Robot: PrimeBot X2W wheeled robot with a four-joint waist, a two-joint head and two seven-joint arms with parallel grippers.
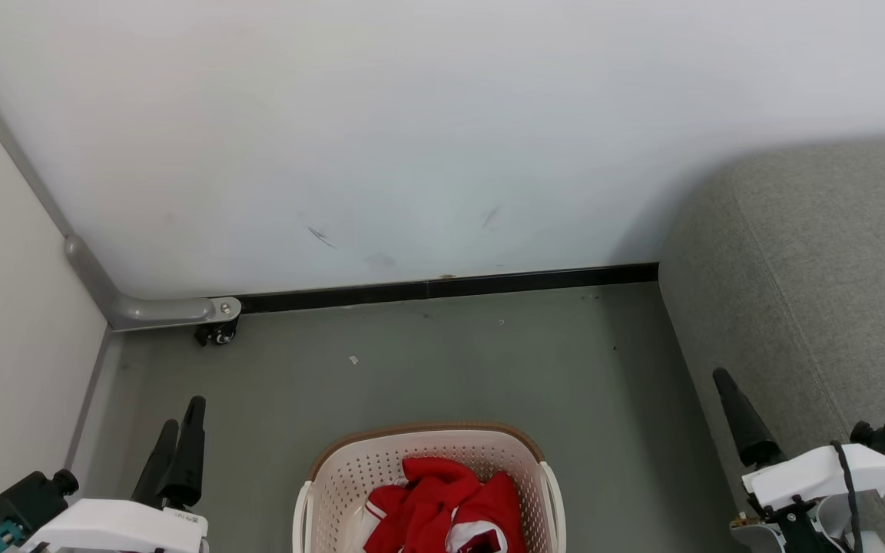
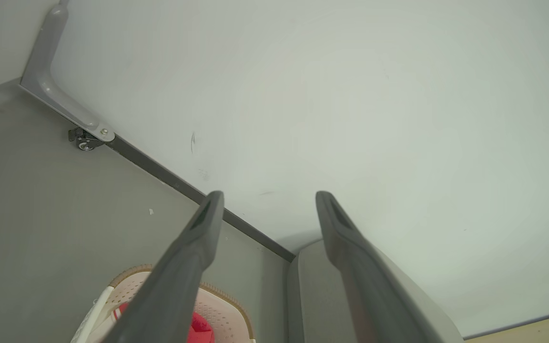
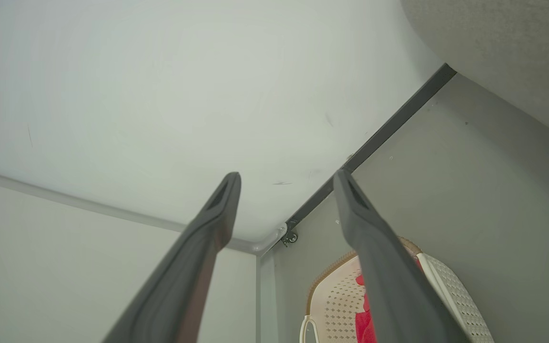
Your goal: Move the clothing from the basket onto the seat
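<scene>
White painted wall is taking up the upper half of my head view. Dull grey floor is spreading out below it. Large grey fabric sofa with rounded edges is sitting on my right, its end butting against the wall.

Cream-white perforated plastic laundry basket with a brown rim is standing on the floor, dead centre at the bottom edge of the head view. It's sitting between my two arms and apart from the sofa. Red fabric clothing with white trim is lying crumpled inside the basket, below the rim, not touching either of my grippers.

My left gripper is hanging at lower left, well apart from the basket. Its jaws are standing wide apart, wall showing through the gap in the left wrist view. My right gripper is hovering at lower right beside the sofa, jaws spread the same way. Both are pointing toward the wall.

Black skirting strip is running along the wall's foot. Grey metal bracket is coming down the left corner and turning along the floor. Small black caster is sitting under its end. Tiny white scrap is lying on the floor between caster and basket
</scene>
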